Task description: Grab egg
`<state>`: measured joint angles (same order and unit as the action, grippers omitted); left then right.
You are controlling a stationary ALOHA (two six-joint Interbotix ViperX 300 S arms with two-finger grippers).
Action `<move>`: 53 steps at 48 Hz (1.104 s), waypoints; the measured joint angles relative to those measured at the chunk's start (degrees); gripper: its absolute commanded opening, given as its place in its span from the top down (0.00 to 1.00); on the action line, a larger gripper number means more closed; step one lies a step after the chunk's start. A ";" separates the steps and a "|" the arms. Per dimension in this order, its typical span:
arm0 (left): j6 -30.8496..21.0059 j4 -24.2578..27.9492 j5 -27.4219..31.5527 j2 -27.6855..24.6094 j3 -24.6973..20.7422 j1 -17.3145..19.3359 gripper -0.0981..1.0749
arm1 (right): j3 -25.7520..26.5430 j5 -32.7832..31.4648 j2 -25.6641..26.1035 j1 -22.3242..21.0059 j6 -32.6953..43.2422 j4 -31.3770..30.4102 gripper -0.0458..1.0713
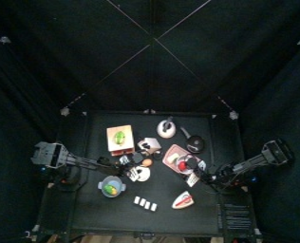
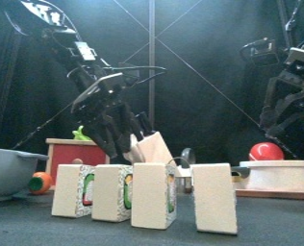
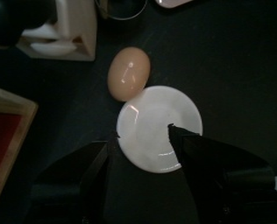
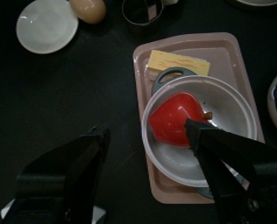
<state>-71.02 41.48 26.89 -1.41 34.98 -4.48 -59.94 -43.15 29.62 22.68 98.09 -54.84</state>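
Left pincer (image 3: 144, 150) wide just short of the egg (image 3: 129, 72); smooth, fragile, so I'd pinch its narrow sides gently.

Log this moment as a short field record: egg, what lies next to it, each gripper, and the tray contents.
egg: pale oval lying on the black table, not gripped
next to egg: small white round dish, edge at or very near the egg
left gripper: open, above the white dish, just short of the egg
right gripper: open, above the pink tray
tray contents: white bowl holding a red object; a yellow piece beside it
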 measured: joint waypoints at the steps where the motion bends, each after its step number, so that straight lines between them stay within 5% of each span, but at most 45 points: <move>1: -0.09 0.18 0.00 -0.18 -0.35 0.00 0.17 | -0.09 0.00 0.00 0.09 0.00 0.00 0.08; 21: 2.20 14.24 6.77 -4.57 -6.15 -1.05 0.17 | -0.09 0.00 0.00 0.62 0.00 0.09 0.08; 53: 6.33 13.18 7.29 -11.25 -9.67 -1.23 0.05 | -0.53 0.00 0.00 1.41 0.00 0.97 0.08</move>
<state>-64.69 54.67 34.19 -12.66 25.31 -5.71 -60.47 -43.15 29.62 24.08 98.09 -53.88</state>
